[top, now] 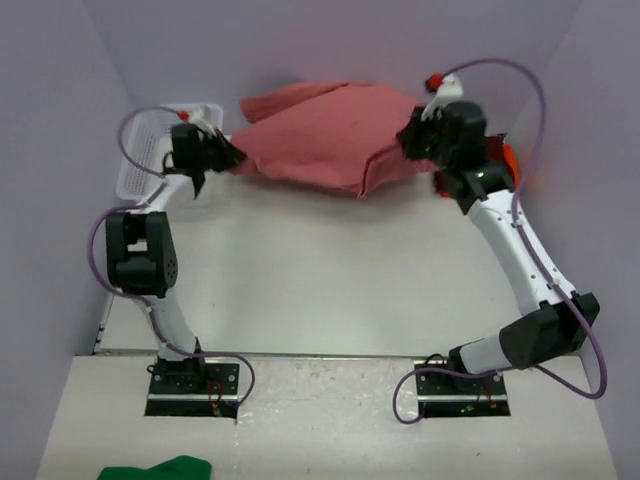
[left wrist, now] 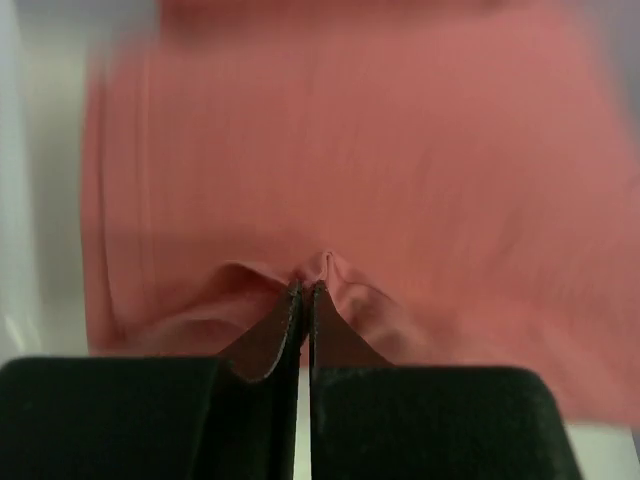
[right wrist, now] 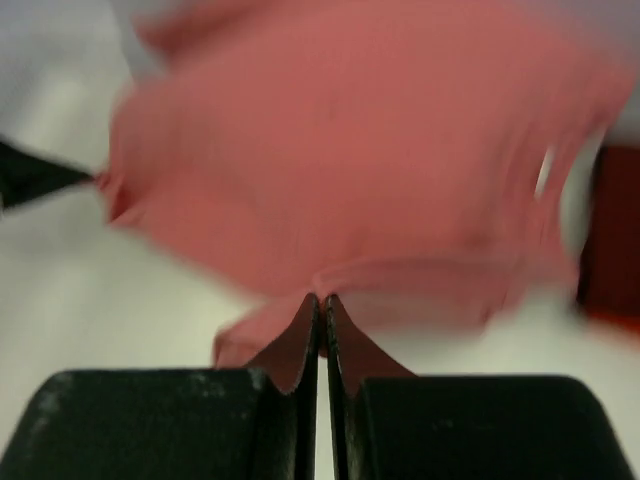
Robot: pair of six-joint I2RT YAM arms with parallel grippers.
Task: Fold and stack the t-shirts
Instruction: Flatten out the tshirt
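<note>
A faded rose t-shirt (top: 325,135) hangs stretched between both grippers at the far end of the table. My left gripper (top: 232,155) is shut on its left edge; in the left wrist view the cloth (left wrist: 360,170) puckers at the closed fingertips (left wrist: 306,290). My right gripper (top: 410,140) is shut on the right edge, where a fold droops; the right wrist view shows the shirt (right wrist: 350,170) blurred and pinched at the tips (right wrist: 322,298). A bright orange t-shirt (top: 508,160) peeks out behind the right arm. A dark red strip (right wrist: 612,235) shows at the right of the right wrist view.
A white mesh basket (top: 145,150) stands at the far left, behind the left gripper. A green cloth (top: 160,468) lies on the near shelf in front of the arm bases. Purple walls close in the table on three sides.
</note>
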